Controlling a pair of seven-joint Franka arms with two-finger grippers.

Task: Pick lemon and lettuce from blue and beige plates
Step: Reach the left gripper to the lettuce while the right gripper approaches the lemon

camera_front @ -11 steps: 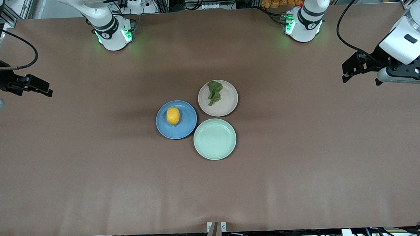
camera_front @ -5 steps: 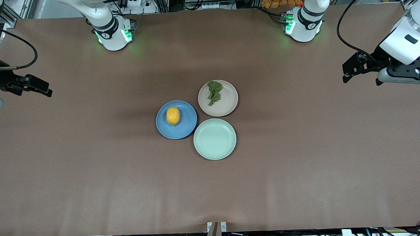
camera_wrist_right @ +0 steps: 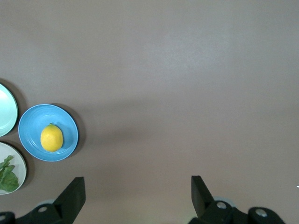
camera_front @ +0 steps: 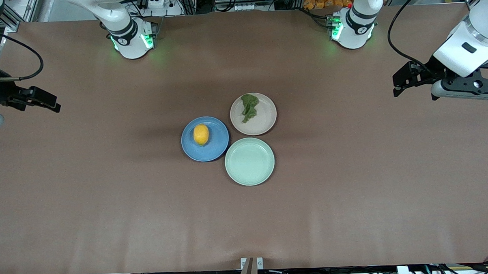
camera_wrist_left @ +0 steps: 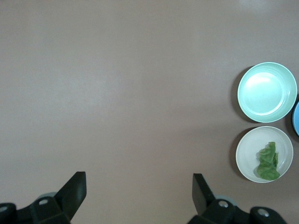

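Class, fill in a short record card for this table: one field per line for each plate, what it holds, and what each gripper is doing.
blue plate: holds the lemon; toward the right arm's end
beige plate: holds the lettuce; farthest from the front camera
green plate: nothing on it; nearest the front camera
plate layout: three clustered at mid-table
left gripper: open, holding nothing, over bare table at its own end
right gripper: open, holding nothing, over bare table at its own end
task state: nothing picked yet

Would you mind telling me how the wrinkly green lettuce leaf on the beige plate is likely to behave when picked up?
The crumpled, thin dark green lettuce leaf will probably flop and drape. It looks light, so it should lift easily off the pale beige round plate. Its thin folds may tear if squeezed hard.
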